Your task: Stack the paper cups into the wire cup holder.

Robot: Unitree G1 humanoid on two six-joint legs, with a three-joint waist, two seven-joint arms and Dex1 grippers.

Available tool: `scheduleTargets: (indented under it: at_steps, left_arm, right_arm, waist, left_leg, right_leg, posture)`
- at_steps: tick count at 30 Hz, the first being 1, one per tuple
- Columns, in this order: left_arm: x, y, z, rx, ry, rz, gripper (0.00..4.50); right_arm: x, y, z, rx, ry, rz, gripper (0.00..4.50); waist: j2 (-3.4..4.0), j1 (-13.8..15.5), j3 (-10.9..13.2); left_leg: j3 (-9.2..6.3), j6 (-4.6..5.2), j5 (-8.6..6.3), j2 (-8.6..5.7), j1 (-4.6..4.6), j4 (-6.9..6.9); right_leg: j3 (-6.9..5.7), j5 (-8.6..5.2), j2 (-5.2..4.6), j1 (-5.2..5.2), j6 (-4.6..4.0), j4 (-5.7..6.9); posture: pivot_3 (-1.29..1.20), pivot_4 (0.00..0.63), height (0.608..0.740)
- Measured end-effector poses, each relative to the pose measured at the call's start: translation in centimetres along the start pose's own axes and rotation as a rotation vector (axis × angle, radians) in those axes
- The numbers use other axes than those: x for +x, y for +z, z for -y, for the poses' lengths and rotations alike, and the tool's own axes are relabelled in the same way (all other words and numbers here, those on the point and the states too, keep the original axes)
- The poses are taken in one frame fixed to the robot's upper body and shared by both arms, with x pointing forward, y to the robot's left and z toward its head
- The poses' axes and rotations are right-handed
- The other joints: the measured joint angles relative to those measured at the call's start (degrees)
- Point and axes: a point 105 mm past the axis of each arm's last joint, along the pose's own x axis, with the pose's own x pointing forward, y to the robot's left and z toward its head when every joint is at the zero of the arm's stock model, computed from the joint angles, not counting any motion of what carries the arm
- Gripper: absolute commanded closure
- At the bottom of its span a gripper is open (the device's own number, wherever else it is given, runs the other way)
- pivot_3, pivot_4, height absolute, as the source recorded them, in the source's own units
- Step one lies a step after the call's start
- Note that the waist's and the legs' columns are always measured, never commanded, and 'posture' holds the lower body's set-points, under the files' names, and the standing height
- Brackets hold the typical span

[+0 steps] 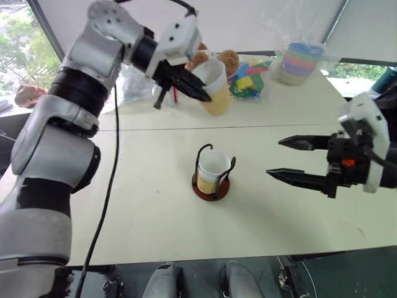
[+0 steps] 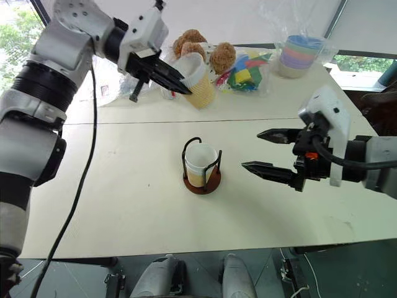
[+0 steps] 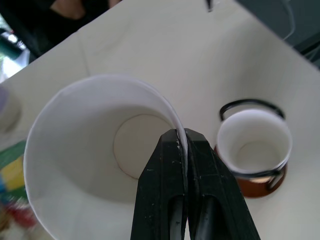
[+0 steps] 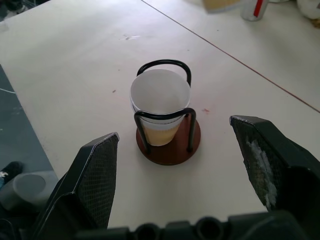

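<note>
In the upper middle of the frame the left gripper (image 1: 193, 87) pinches the rim of a paper cup (image 1: 214, 87), lifted above the white table (image 1: 142, 205) and tilted; its fingers (image 3: 165, 195) are clamped tight on the cup's wall; at the centre of the frame the wire cup holder (image 1: 211, 184) stands upright with nested cups (image 1: 214, 169) inside; at the right edge the right gripper (image 1: 291, 158) hangs spread wide and empty, near the holder; wrapped pastel bowls (image 1: 301, 61) sit upper right.
</note>
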Motion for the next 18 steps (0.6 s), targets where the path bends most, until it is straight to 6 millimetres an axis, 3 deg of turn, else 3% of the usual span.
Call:
scheduleTargets:
  at_steps: [6, 14, 18]
  left_arm:
    - [1.6, 0.7, 1.6, -0.007, -0.121, 0.054, 4.45]
    - [2.7, -1.5, 3.6, -0.086, -0.234, -0.018, 4.45]
    - [3.1, -1.8, 4.0, -0.033, -0.259, -0.024, 4.45]
  right_arm:
    - [-0.1, -0.5, -0.5, 0.008, -0.014, -0.018, 0.62]
    - [0.1, -1.0, -0.7, 0.03, -0.031, -0.018, 0.62]
    - [0.2, -1.0, -0.7, 0.032, -0.038, 0.0, 0.62]
  waist:
    - [0.01, 0.3, 0.0]
    - [0.01, 0.5, 0.0]
    - [0.0, 0.4, 0.0]
  left_leg:
    - [0.03, -0.04, 0.03, -0.03, 0.01, 0.04]
    - [0.02, -0.06, 0.04, -0.06, -0.02, 0.05]
    - [0.02, -0.05, 0.04, -0.06, -0.01, 0.05]
  right_leg:
    - [0.05, 0.0, -0.04, 0.01, 0.0, 0.0]
    - [0.04, 0.0, -0.03, 0.03, -0.01, -0.03]
    - [0.04, 0.0, -0.01, 0.04, -0.01, -0.03]
  posture:
    - [0.0, 0.15, 0.74]
    - [0.0, 0.15, 0.74]
    - [0.0, 0.15, 0.74]
